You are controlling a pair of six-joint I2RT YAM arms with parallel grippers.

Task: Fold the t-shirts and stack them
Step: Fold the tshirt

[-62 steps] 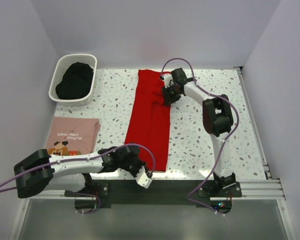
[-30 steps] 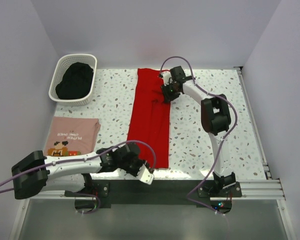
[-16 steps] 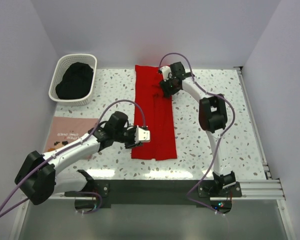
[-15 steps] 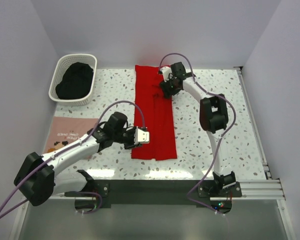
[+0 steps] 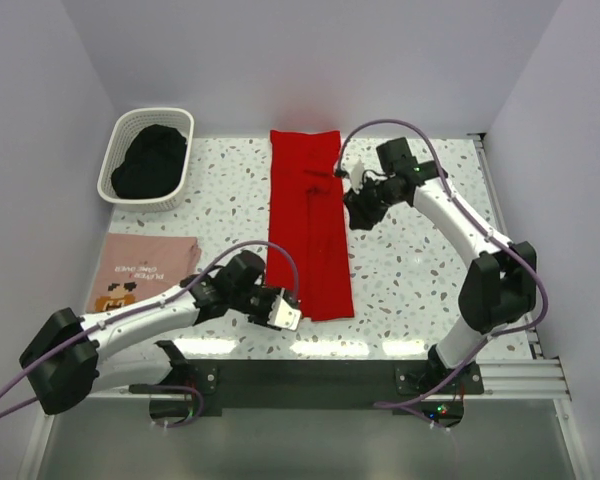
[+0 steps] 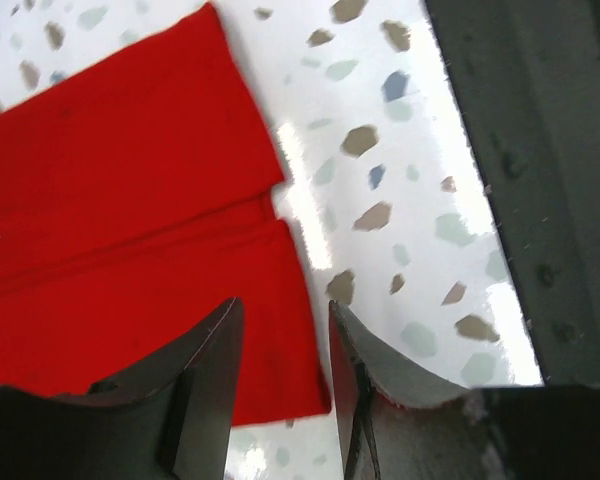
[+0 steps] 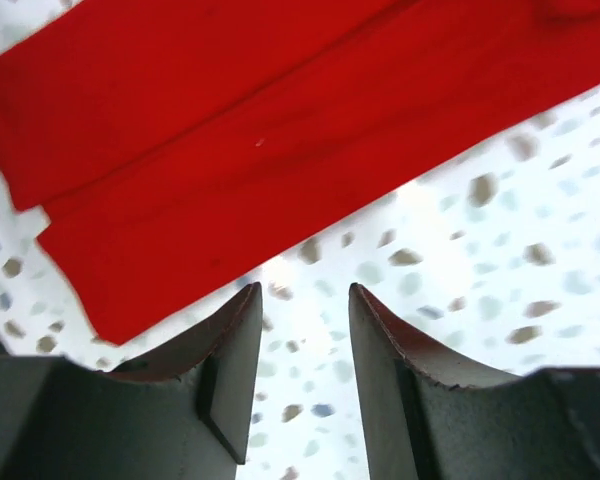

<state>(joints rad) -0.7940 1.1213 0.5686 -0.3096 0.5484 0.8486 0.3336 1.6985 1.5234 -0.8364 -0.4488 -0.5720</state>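
red t-shirt (image 5: 308,235) folded into long strip; left pincer (image 6: 282,320), right pincer (image 7: 305,300) released, empty; pink t-shirt (image 5: 140,268) print unreadable.

White speckled terrazzo table (image 5: 420,270) at centre frame, plain pale lilac walls (image 5: 310,60) closing it in at top, left and right, silver metal rail (image 5: 507,250) down its right edge, black mounting strip (image 5: 310,385) along the bottom, overhead light glaring off the near tabletop.
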